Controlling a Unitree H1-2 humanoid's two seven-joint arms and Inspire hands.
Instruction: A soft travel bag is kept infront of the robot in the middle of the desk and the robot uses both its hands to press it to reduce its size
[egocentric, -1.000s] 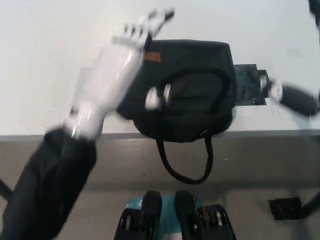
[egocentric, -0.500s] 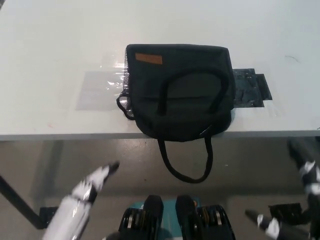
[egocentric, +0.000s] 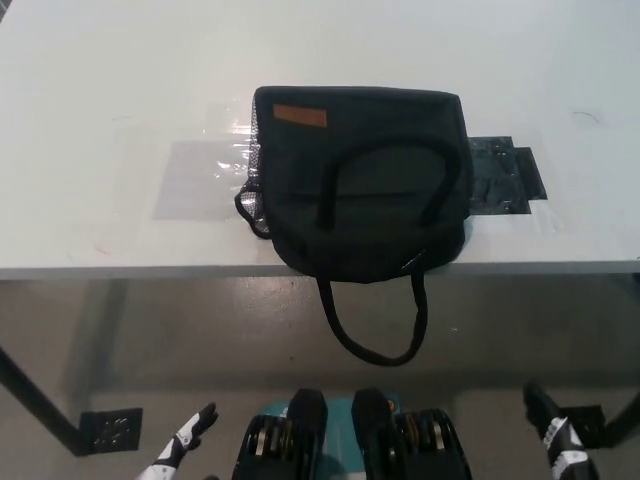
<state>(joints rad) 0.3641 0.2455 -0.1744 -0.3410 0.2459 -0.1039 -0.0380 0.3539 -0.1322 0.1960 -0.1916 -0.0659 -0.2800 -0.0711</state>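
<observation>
Travel bag (egocentric: 362, 190) is being left unpressed on surface (egocentric: 120, 120) | left robot hand (egocentric: 185, 440) and right robot hand (egocentric: 555, 440) are being held low, grip states not discernible.

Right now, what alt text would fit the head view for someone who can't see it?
A black soft travel bag lies flat on a white desk, one strap handle dangling over the near edge. Both robot hands are low, below the desk, touching nothing: the white left hand at bottom left, the black right hand at bottom right.
</observation>
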